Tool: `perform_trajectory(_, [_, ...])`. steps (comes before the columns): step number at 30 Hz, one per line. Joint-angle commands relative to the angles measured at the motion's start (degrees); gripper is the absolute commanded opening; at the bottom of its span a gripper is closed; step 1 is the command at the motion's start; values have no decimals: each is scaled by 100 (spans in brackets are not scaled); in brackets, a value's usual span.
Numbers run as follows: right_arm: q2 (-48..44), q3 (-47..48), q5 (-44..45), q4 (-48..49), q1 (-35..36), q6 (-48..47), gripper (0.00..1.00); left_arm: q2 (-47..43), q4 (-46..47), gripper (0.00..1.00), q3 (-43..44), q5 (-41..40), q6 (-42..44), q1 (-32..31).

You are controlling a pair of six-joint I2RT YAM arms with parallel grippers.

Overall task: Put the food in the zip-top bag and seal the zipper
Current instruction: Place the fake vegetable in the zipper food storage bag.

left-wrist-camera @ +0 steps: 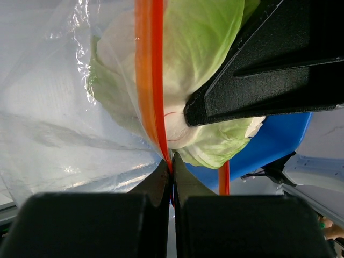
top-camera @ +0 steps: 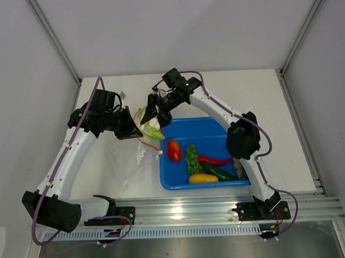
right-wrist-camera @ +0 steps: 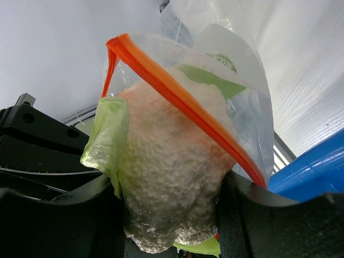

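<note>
Across most of the top view lies the white bench (top-camera: 263,89), with my two arms reaching in from the bottom edge. Right of centre sits the blue tray (top-camera: 207,130). Left of it, the clear zip-top bag (top-camera: 136,157) is lifted at its mouth, and its crinkled body trails down towards the lower left onto the bench.

Just above the tray's upper-left corner my two hands meet. My right hand (top-camera: 151,110) comes in from the upper right and holds the cauliflower (top-camera: 149,127), one finger on each side of its bumpy white head. My left hand (top-camera: 132,128) comes in from the left, pinched fully closed on the bag's mouth edge.

The cauliflower, white with pale green leaves, sits right at the bag's mouth. In the right wrist view the plastic wraps over its upper part, but I cannot tell how deep it has gone.

The other food lies in the tray:
- The red tomato (top-camera: 173,151) is at the left.
- The green lettuce (top-camera: 192,158) is beside the tomato.
- The red chili (top-camera: 216,160) lies just right of the lettuce.
- The dark green cucumber (top-camera: 221,172) lies below the chili.
- The yellow squash (top-camera: 203,177) is along the tray's lower wall.
- The grey fish (top-camera: 239,169) is at the right, half hidden behind my right arm.

The zipper (left-wrist-camera: 148,80), a thin orange-red strip, is the part my left hand nips. It runs up from those fingertips across the face of the cauliflower.
</note>
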Motion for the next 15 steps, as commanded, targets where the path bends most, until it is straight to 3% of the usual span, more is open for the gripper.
perform_trajectory(1, [11,312,-240,16,44,49,48,-155,160,1,89,130,-93,-40])
perform_trajectory(10, [-7,330,-222,-55,35,-48,75,-84,99,1,221,51,-67,-40])
perform_trajectory(15, [-7,374,-213,-64,9,-74,80,-40,90,1,265,25,-67,-40])
